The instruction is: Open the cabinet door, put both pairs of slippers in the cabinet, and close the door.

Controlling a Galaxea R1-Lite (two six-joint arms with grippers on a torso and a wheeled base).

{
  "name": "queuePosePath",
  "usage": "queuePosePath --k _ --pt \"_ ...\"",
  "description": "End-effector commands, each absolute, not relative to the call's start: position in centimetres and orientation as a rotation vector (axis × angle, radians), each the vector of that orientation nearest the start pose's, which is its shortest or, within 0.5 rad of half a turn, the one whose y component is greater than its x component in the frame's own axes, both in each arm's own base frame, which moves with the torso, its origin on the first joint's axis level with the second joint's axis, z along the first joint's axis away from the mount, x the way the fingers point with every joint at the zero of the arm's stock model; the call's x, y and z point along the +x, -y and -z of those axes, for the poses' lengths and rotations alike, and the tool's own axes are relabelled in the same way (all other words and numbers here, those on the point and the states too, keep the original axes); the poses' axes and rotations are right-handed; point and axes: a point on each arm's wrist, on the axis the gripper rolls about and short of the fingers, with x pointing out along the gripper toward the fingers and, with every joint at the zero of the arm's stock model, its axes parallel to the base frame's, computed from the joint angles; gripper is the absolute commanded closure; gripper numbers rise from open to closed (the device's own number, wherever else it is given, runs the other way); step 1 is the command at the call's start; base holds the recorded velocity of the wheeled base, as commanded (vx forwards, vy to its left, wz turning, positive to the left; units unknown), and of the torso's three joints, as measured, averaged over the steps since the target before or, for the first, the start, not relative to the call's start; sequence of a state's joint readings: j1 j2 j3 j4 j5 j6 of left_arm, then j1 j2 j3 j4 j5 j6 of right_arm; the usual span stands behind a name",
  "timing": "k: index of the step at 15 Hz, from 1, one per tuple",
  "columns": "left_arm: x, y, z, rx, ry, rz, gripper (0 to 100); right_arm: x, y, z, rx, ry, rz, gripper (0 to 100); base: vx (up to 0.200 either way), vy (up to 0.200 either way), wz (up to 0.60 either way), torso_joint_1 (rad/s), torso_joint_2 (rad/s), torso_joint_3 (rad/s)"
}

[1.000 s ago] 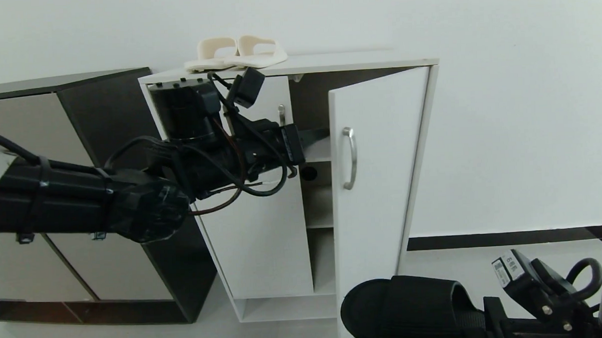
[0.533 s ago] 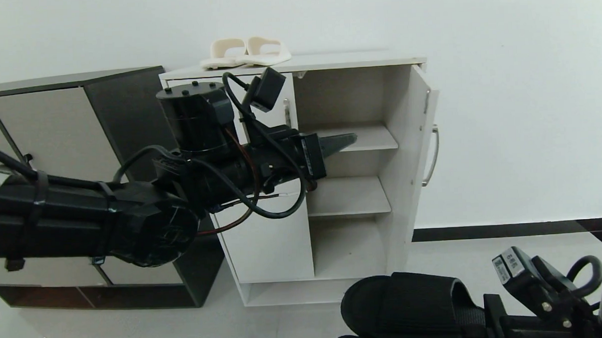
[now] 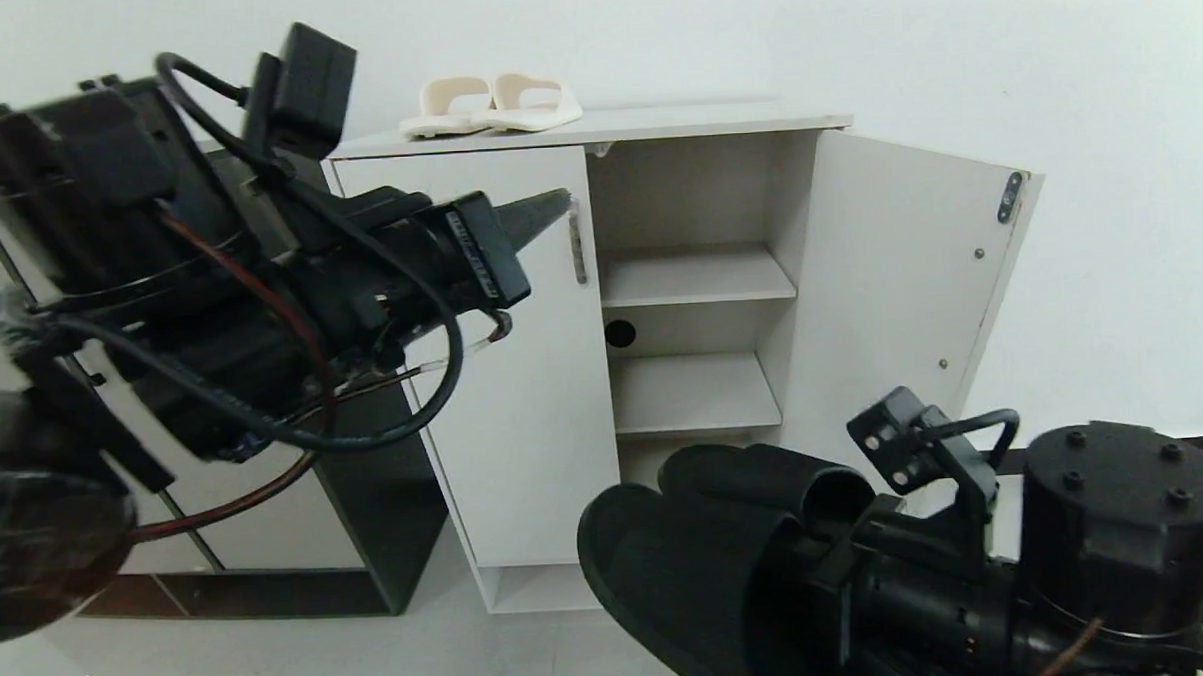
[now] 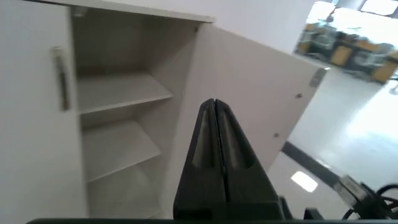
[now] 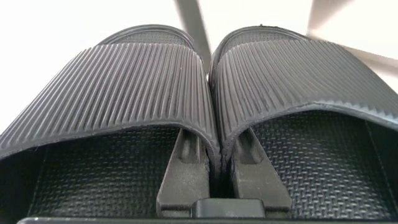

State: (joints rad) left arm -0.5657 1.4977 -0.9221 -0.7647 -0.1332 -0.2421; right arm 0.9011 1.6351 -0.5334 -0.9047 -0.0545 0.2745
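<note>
In the head view the white cabinet (image 3: pixel 654 126) is seen at the centre of the frame, against the wall. Its open door (image 3: pixel 900 288) is swung wide toward the right of the frame, so that two shelves (image 3: pixel 694 277) and a round hole (image 3: pixel 619 332) in the back panel are exposed. The shut door (image 3: pixel 508 381), fitted with a bar handle (image 3: pixel 577 242), covers the half toward the left of the frame. A pair of beige slippers (image 3: pixel 493 104) is laid side by side on the cabinet top, toward its left end in the frame. A dark cabinet (image 3: pixel 367 506) is set just beside the white one, at the left of the frame.

The left gripper (image 3: pixel 555 200) is held in the upper left of the frame, in front of the shut door near its upper edge. Its jaws are pressed together with nothing between them. In the left wrist view it (image 4: pixel 215 115) is seen before the open compartment.

The right gripper (image 5: pixel 216 158) is clamped on the pair of black slippers (image 3: pixel 689 545), which is carried at the bottom centre of the head frame, in front of the cabinet's lower part. In the right wrist view the two ribbed straps are seen side by side. The fingers (image 5: pixel 183 165) are passed under them, one in each slipper, with the adjoining side walls pinched between.
</note>
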Motion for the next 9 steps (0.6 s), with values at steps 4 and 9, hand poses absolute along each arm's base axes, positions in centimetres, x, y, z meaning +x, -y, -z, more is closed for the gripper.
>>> queuePosePath --k 4,9 --pt "10.8 5.6 -28.7 -0.132 0.013 0.178 100 22.9 -25.0 -12.6 0.113 -0.314 -0.396 100 0.000 0.000 0.00 0.000 0.00 0.000" --pt "-0.2 -1.3 -26.6 -0.118 0.091 -0.513 100 25.0 -23.8 -12.9 0.117 -0.335 -0.281 100 0.000 0.000 0.00 0.000 0.00 0.000"
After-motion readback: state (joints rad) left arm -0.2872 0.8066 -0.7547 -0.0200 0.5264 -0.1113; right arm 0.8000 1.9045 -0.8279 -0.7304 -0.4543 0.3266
